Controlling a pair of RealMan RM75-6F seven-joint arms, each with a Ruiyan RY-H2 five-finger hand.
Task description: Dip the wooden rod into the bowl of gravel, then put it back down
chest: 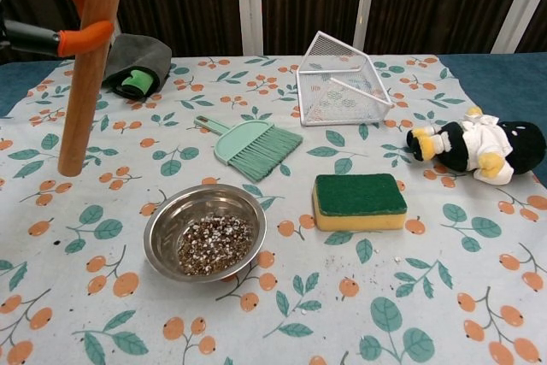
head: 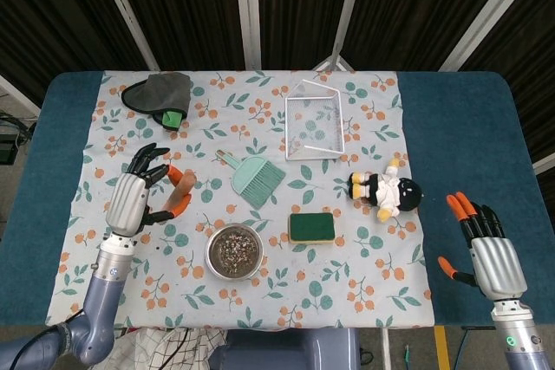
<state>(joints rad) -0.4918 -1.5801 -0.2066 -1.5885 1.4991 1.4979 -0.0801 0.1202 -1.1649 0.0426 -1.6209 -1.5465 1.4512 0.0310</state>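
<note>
My left hand (head: 135, 197) grips the wooden rod (chest: 84, 70) near its top and holds it almost upright in the air, left of the bowl. In the head view only the rod's end (head: 186, 180) shows past the fingers. The steel bowl (chest: 203, 232) of gravel (head: 232, 250) sits on the cloth at front centre, with the rod's lower end above the cloth to its left. My right hand (head: 487, 249) hovers open over the blue table at the far right, holding nothing.
A green dustpan brush (chest: 252, 144), a green-and-yellow sponge (chest: 358, 201), a tipped wire basket (chest: 342, 81) and a plush toy (chest: 476, 149) lie behind and right of the bowl. A grey cloth with a green item (chest: 135, 65) sits at the back left.
</note>
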